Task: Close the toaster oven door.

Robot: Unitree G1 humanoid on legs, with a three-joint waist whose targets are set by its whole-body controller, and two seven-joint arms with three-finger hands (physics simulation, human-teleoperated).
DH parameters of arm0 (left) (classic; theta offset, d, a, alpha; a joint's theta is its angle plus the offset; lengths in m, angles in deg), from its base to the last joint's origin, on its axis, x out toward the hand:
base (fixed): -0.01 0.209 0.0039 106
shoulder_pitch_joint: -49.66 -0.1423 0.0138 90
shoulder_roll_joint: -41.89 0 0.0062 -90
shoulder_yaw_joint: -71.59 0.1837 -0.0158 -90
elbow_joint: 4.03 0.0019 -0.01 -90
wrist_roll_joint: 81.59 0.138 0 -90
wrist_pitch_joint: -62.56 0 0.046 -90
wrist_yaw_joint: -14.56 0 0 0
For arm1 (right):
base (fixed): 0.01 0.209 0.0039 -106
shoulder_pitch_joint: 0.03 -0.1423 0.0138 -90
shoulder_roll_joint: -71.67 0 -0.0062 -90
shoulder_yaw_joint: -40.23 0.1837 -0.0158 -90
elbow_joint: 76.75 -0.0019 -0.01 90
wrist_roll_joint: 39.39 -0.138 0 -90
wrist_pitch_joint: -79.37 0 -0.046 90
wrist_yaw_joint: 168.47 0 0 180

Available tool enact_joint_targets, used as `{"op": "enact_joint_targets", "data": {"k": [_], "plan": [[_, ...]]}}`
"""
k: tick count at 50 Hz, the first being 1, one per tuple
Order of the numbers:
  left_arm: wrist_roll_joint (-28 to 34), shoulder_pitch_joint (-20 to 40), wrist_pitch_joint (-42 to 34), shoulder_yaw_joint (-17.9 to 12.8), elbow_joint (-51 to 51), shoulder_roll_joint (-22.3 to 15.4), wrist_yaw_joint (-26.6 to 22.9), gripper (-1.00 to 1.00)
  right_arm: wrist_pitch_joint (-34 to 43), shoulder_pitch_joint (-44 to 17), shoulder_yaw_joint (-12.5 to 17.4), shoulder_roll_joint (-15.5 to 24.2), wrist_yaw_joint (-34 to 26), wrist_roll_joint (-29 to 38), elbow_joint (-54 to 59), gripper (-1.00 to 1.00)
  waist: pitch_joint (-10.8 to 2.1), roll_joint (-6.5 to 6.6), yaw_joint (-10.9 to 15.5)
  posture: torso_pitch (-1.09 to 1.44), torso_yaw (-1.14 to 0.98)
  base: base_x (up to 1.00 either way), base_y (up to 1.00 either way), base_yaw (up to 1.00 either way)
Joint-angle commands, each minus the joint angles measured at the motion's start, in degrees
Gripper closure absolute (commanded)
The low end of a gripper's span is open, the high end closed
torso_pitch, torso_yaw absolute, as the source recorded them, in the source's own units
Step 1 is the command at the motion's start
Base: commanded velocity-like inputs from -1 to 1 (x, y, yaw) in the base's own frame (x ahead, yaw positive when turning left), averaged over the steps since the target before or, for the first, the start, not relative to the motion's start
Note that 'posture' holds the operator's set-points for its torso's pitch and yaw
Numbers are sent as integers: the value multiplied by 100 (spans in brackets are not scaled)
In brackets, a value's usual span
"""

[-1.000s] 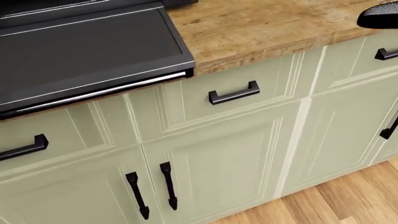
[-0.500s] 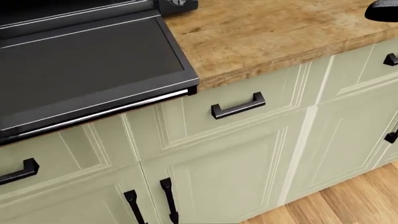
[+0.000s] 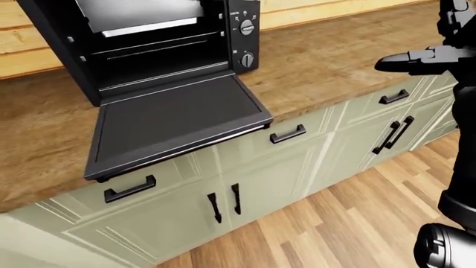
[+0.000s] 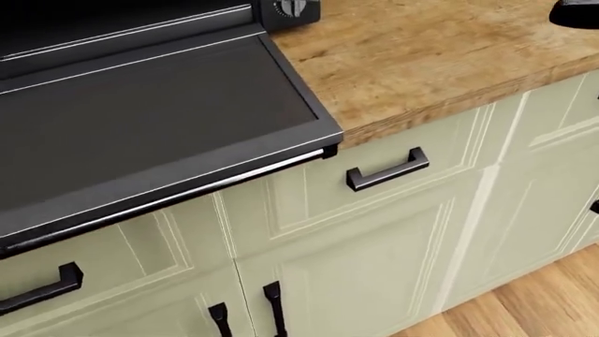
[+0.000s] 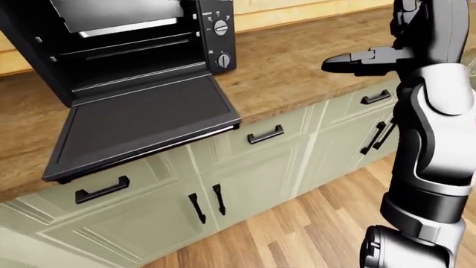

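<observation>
In the left-eye view I am seeing the toaster oven sitting at the upper left on the wooden counter, its door lying flat open past the counter's edge. In the head view I am looking down on that door over the green cabinets. In the right-eye view my right robot hand is hovering at upper right, fingers extended and apart, gripping nothing.
</observation>
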Motion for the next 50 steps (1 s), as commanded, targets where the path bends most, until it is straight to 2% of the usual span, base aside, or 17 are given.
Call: {"op": "enact_joint_targets", "data": {"k": [1, 4, 9, 11, 12, 13, 16, 19, 22, 23, 24, 26, 28, 30, 31, 49, 50], "plan": [[4, 124, 90, -43, -122, -135, 5, -100, -108, -194, 92, 143, 19, -16, -108, -100, -118, 81, -49, 0, 0, 0, 23, 0], [2, 127, 88, -47, -118, -142, 4, -100, -111, -189, 85, 145, 16, -26, -107, -100, -151, -96, -39, 0, 0, 0, 23, 0], [23, 98, 104, -44, -121, -123, -6, -100, -122, -175, 88, 148, 13, -32, -118, -100, -91, -388, -46, 0, 0, 0, 22, 0], [25, 102, 98, -50, -127, -127, -5, -100, -139, -155, 76, 137, 9, -23, -130, -100, -100, -572, -39, 0, 0, 0, 20, 0], [30, 96, 104, -51, -127, -121, -8, -100, -148, -145, 74, 132, 4, -18, -130, -100, -145, -732, -36, 0, 0, 0, 20, 0], [32, 94, 105, -49, -127, -118, -10, -100, -147, -147, 76, 131, 3, -17, -126, -100, -108, -608, -63, 0, 0, 0, 19, 0], [42, 85, 107, -56, -131, -118, -20, -100, -148, -148, 76, 131, -1, -10, -130, -100, -168, -635, -52, 0, 0, 0, 19, 0], [43, 79, 100, -63, -143, -119, -23, -100, -163, -134, 74, 124, -7, 4, -141, -100, -150, -501, -27, 0, 0, 0, 16, 0], [44, 76, 90, -70, -155, -122, -23, -100, -201, -114, 70, 123, -30, 33, -147, -100, -66, -239, -49, 0, 0, 0, 12, 0], [42, 78, 82, -73, -161, -126, -22, -100, -222, -102, 63, 120, -45, 48, -153, -100, -82, -84, -65, 0, 0, 0, 7, 0], [39, 77, 75, -75, -167, -129, -21, -100, -239, -87, 57, 114, -63, 64, -164, -100, -84, 135, -97, 0, 0, 0, 2, 0], [37, 76, 76, -81, -165, -129, -23, -100, -255, -82, 61, 107, -80, 77, -164, -100, 27, -19, -104, 0, 0, 0, 2, 0], [39, 76, 80, -83, -158, -132, -26, -100, -259, -80, 65, 104, -94, 86, -174, -100, -3, -128, -77, 0, 0, 0, 1, 0], [34, 75, 76, -84, -165, -135, -26, -100, -259, -72, 66, 102, -105, 97, -188, -100, -29, -352, -41, 0, 0, 0, 1, 0], [35, 75, 78, -84, -165, -136, -26, -100, -264, -67, 66, 99, -109, 104, -192, -100, 0, -388, -72, 0, 0, 0, 0, 0], [30, 86, 66, -81, -167, -145, -19, -100, -284, -69, 70, 72, -155, 136, -193, -100, -89, -320, -10, 0, 0, 1, 0, 0], [30, 85, 65, -79, -170, -145, -18, -100, -288, -66, 67, 71, -159, 138, -195, -100, -188, -301, -17, 0, 0, 7, 0, 0]]}}
